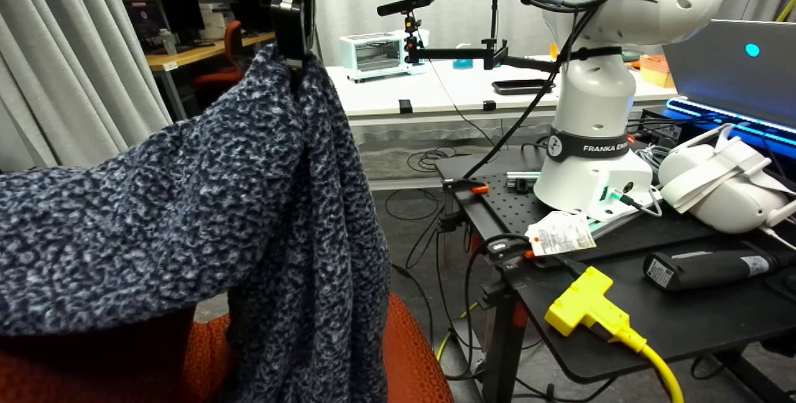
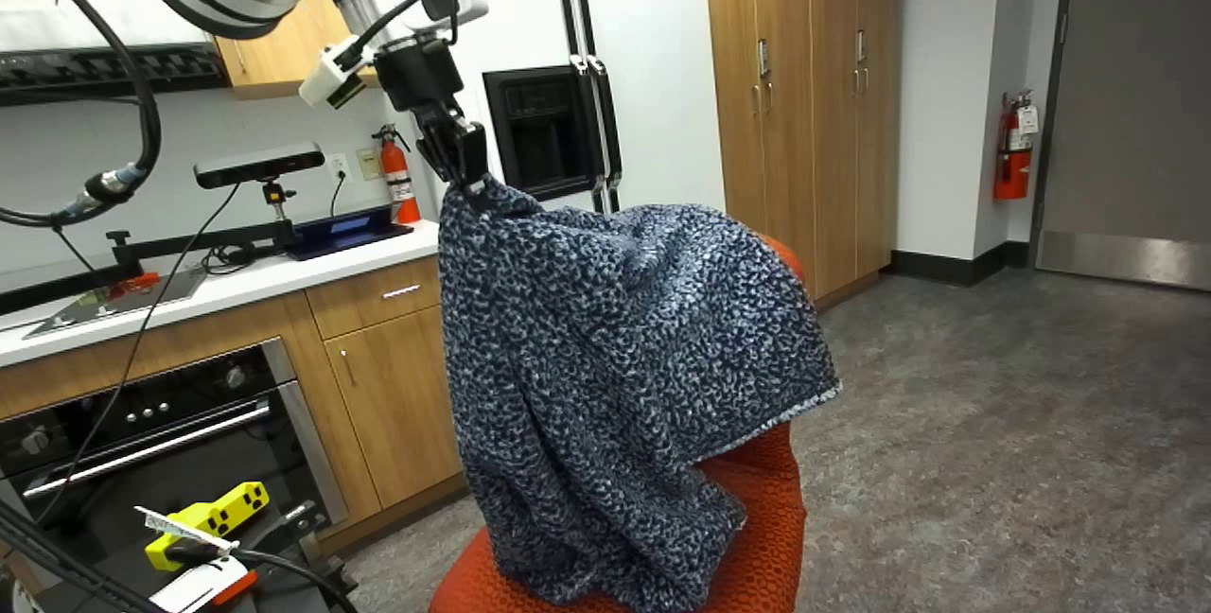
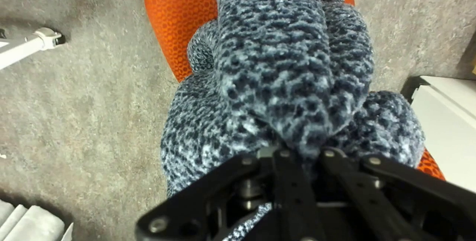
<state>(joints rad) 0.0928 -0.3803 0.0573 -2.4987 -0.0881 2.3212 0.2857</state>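
At eleven o'clock on the blanket in an exterior view, my gripper pinches a raised fold; the rest drapes over the orange chair. Grasp, lift done; release, I judge, remains.

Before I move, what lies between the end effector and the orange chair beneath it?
The speckled blanket: the end effector grips its raised top, and the cloth drapes down over the chair, as both exterior views show.

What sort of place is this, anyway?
Most likely a robotics lab with a kitchen built in: there's a white robot arm, a built-in oven and what looks like a tall fridge.
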